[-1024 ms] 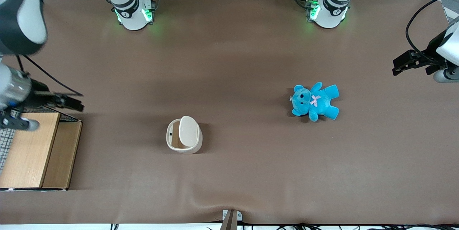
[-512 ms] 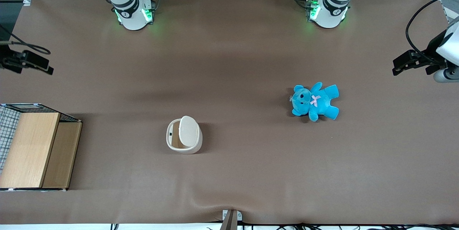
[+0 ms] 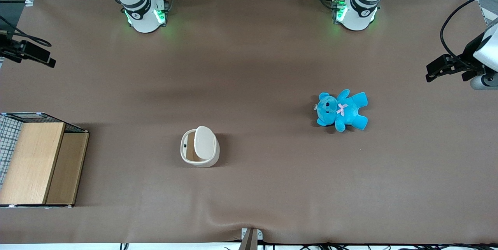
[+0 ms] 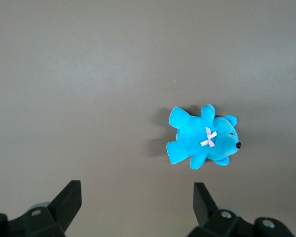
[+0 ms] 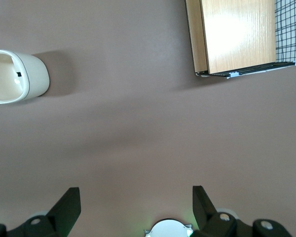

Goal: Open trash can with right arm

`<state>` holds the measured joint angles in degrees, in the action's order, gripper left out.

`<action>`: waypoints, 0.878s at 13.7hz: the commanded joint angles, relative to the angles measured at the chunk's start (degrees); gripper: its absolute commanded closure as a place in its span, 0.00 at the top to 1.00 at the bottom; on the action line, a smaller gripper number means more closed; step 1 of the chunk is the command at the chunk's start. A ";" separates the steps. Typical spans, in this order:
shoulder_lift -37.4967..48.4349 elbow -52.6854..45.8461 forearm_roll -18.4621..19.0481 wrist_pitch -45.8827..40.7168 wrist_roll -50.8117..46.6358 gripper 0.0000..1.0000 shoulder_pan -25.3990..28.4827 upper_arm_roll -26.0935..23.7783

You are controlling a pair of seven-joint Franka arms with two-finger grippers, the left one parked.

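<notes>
Trash can stands near desk centre, lid raised, interior exposed. Wooden box w/ wire mesh sits toward working arm's end. End effector hangs above desk edge, farther from camera than box, fingers spread, holding nothing.

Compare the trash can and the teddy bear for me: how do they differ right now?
The trash can is a hard cream-white tub standing upright with its lid raised; the teddy bear is soft, bright blue, and lies flat. The trash can sits nearer the front camera and toward the working arm's end; the teddy bear lies toward the parked arm's end. Both rest on the brown table, untouched; the gripper, fingers open, is away from both, above the table's edge.
</notes>
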<state>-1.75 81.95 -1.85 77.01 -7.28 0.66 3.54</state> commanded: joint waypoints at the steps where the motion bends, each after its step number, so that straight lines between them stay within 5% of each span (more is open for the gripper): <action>1: 1.83 1.98 1.06 0.15 -0.89 1.00 -1.02 -1.08; 12: 1.83 2.69 0.98 0.42 0.69 1.00 -1.10 -0.91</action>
<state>-1.67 83.04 -1.61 77.02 -7.19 0.65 3.55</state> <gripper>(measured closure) 0.000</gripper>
